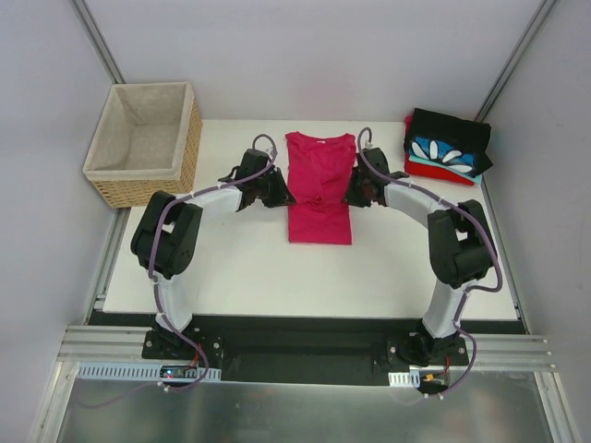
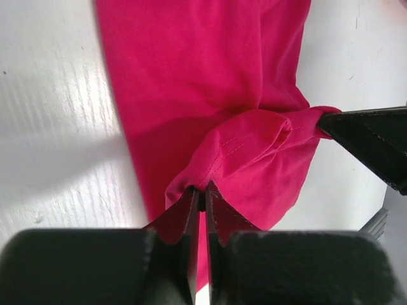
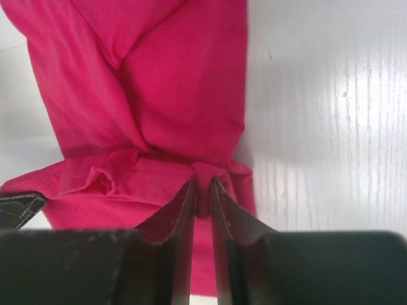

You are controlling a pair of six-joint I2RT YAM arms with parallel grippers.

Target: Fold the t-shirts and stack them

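Halfway fold: left gripper [image 2: 201, 190] and right gripper [image 3: 203, 187] clench the magenta t-shirt [image 1: 319, 185] (right of wicker basket [image 1: 187, 171]); I'd release next.

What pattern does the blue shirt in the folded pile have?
White petal shapes on the blue shirt, seen best in the top external view.

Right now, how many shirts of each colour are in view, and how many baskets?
pink shirt: 1
black shirt: 1
blue print shirt: 1
red shirt: 1
basket: 1
Total: 5
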